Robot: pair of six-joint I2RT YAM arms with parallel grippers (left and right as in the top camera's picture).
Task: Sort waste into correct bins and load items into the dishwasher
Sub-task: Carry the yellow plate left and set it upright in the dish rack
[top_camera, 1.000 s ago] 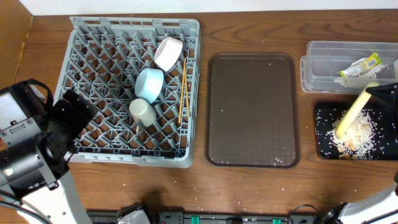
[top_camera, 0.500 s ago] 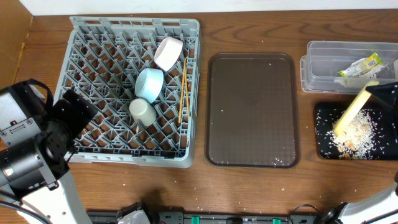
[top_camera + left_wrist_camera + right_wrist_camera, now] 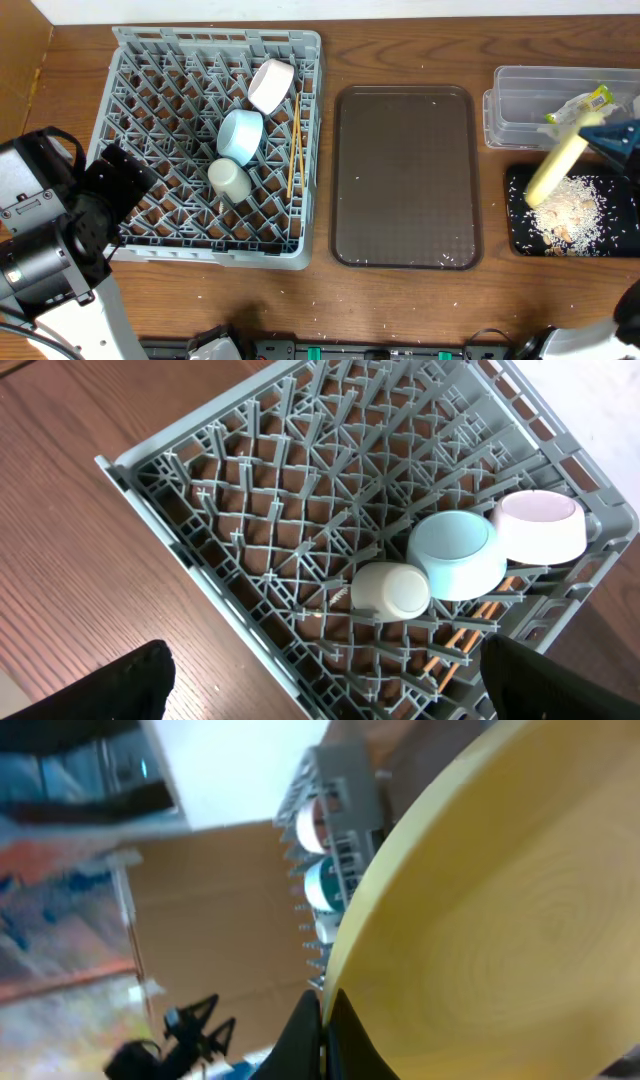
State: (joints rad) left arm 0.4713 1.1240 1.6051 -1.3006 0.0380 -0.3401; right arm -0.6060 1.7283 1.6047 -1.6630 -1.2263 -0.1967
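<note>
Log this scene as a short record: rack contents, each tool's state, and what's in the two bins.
rack contents: pink bowl, light-blue bowl, cream cup, chopsticks
right tool: shut on yellow plate, tilted over black tray
left tool: open, empty, near dish rack
clear tub: snack wrapper
black tray: rice scraps

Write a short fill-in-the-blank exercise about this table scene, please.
1. The right gripper holds the yellow plate tilted above the ____ tray.
2. In the grey rack, the cream cup sits next to the ____ bowl.
3. The rack holds ____ bowls in all.
Missing words: black; light-blue; two.
</note>
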